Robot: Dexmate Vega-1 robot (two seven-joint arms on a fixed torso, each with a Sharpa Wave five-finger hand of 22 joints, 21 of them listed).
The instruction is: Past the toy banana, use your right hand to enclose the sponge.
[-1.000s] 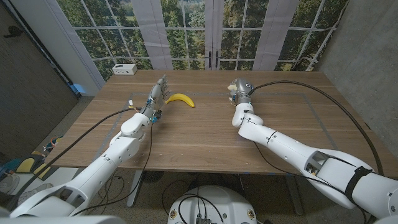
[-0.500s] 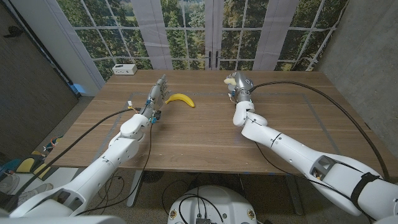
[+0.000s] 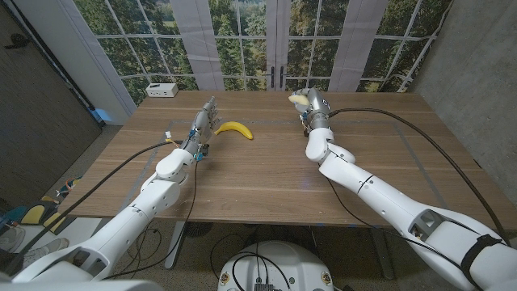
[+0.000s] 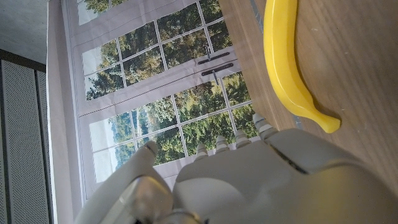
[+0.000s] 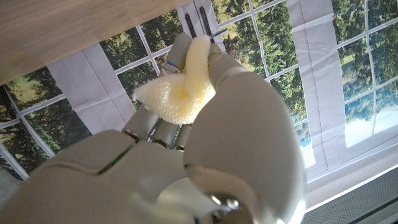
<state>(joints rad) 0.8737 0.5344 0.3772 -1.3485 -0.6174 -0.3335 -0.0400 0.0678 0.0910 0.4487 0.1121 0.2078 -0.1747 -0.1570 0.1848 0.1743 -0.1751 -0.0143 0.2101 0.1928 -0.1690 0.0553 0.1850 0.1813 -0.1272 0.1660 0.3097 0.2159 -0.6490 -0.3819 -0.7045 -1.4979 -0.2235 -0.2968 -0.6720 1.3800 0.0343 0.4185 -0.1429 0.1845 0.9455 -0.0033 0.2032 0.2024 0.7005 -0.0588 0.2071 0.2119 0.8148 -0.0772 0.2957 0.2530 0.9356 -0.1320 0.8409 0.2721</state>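
My right hand [image 3: 311,107] is raised over the far middle of the table and grips a pale yellow sponge [image 3: 297,99]. In the right wrist view the sponge [image 5: 178,92] is squeezed between the fingers [image 5: 239,112], one crumpled corner sticking out. The toy banana [image 3: 234,128] lies on the table, left of that hand and a little nearer. Its yellow curve [image 4: 285,59] appears close beyond my left hand [image 4: 236,180] in the left wrist view. My left hand [image 3: 205,121] sits just left of the banana, fingers stretched out, holding nothing.
A small white box [image 3: 162,90] stands at the table's far left corner. The wooden table [image 3: 266,174] runs wide between the arms. Windows with trees stand behind the far edge. A black cable [image 3: 420,125] trails across the right side of the table.
My right hand has lifted and moved farther from me with the sponge in its grip. The left arm and the banana have stayed put.
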